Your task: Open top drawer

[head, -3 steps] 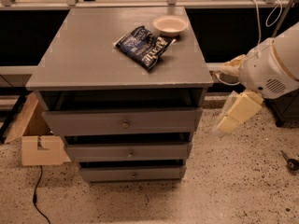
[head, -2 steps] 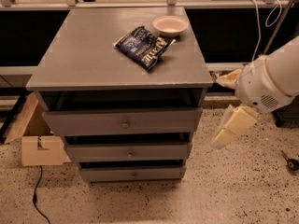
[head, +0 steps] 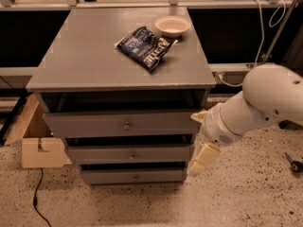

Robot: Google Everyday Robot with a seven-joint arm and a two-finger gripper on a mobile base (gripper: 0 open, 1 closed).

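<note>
Camera view: a grey cabinet (head: 94, 60) is seen from above and in front, with three drawers stacked in its face. The top drawer (head: 90, 125) is found just beneath the cabinet's top, above the two slimmer fronts, and a dark gap is visible over its upper edge. Its small round knob (head: 127, 126) is set at the middle of the front. The gripper (head: 195, 143) is held at the cabinet's right front corner, beside the drawers and well apart from the knob. Its two cream fingers (head: 204, 157) are spread wide and nothing is held between them.

The step in hand is judged to be the approach: the knob is not yet touched, and whether the drawer is fully shut cannot be told. For the next move, the gripper would need to be carried leftward across the front, brought level with the knob, and closed around it before any pull is made.

The drawer's front is turned toward the camera, and its long axis lies left to right across the picture, level with the floor. A pull straight out toward the camera, square to that axis, is therefore called for. A dark snack bag (head: 147, 46) and a pale bowl (head: 172, 26) are left on the cabinet's top.
</note>
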